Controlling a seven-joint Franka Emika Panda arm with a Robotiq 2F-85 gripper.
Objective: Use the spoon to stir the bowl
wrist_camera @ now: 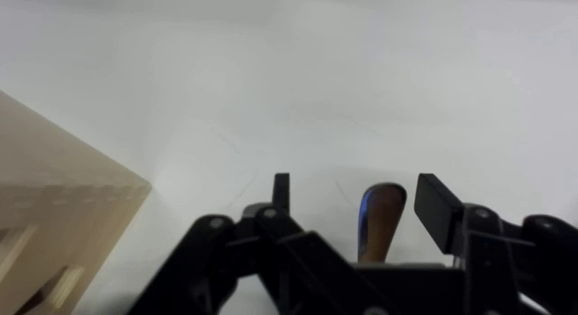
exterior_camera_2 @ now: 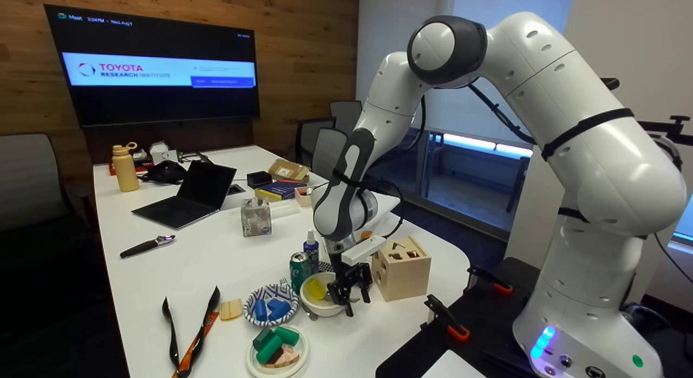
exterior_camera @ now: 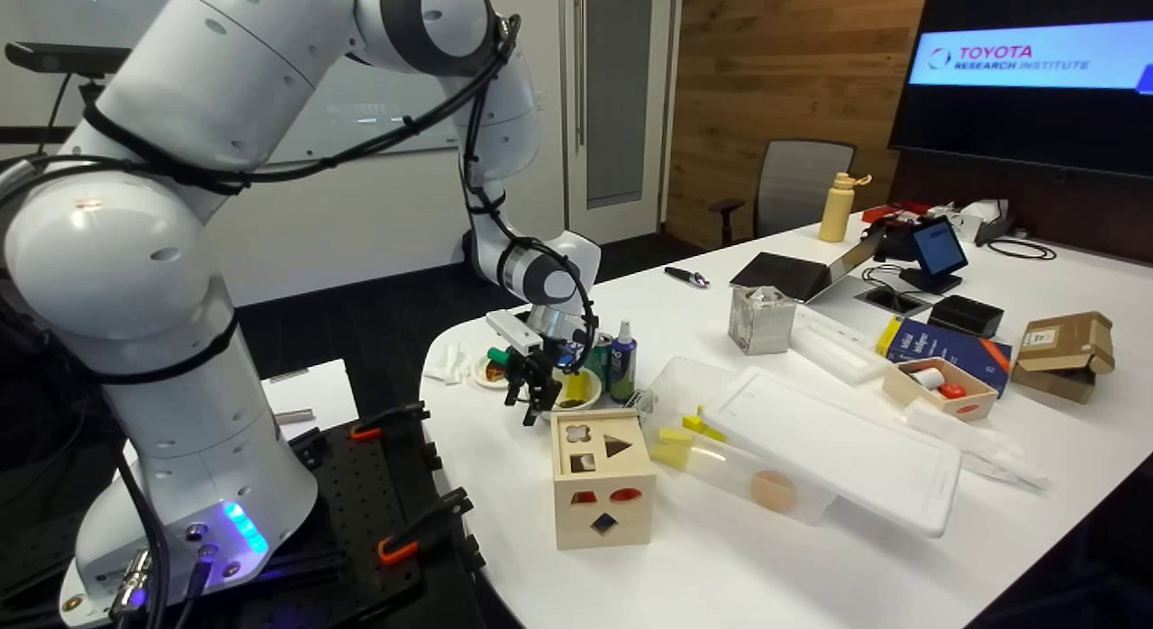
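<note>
Black gripper (wrist_camera: 354,202) stands parted wide, the handle of the spoon (wrist_camera: 381,222) between its fingers, touching neither.

Camera arrangement, three views
Both exterior views look obliquely down across the tabletop (exterior_camera: 721,575) from opposite sides of the robot arm (exterior_camera: 261,70), at middle range. In an exterior view the arm base (exterior_camera: 189,413) stands at picture left; in an exterior view the arm base (exterior_camera_2: 595,280) stands at picture right. Shared coverage: wooden cube (exterior_camera: 602,476), bowl (exterior_camera_2: 324,310) and wall screen (exterior_camera: 1036,115). The wrist view faces down onto the tabletop at close range, past the fingers (wrist_camera: 440,215) at the bottom edge, with the wooden cube's corner at left.
</note>
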